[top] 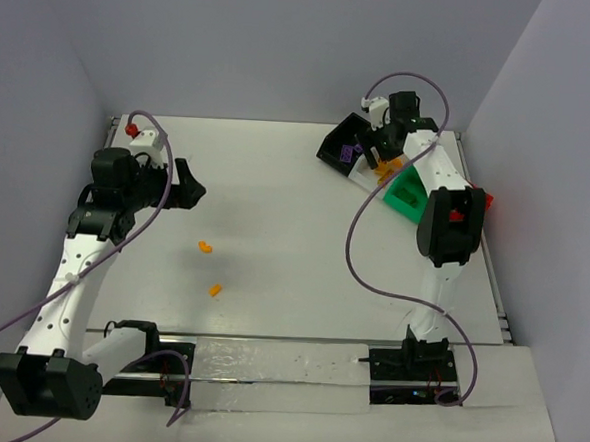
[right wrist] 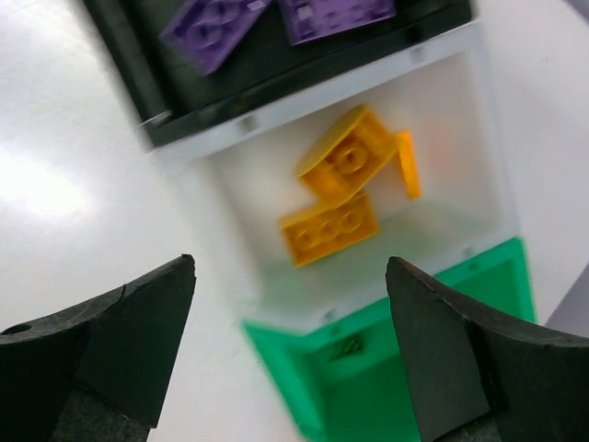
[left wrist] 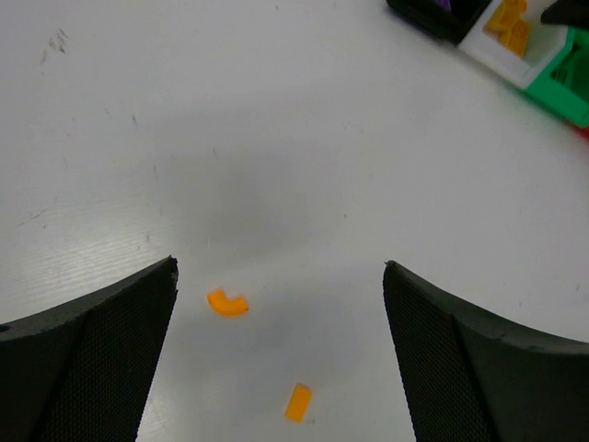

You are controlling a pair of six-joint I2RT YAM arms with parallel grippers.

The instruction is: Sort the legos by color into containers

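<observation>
Item, loose: curved orange piece (left wrist: 226,302) and small orange brick (left wrist: 297,402) on the table (top: 303,252), well apart from the bins. Left gripper (left wrist: 279,276), jaws wide, hovers near them, angled down. It should straddle the curved piece squarely before closing (it looks prone to skidding). Right gripper (right wrist: 290,276), jaws spread and empty, hangs over the white bin (right wrist: 451,138).

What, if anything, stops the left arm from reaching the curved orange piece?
Likely nothing, so yes. The left gripper is open, and the curved piece lies on bare table between its fingers in the wrist view. The straight orange piece lies apart from it.
</observation>
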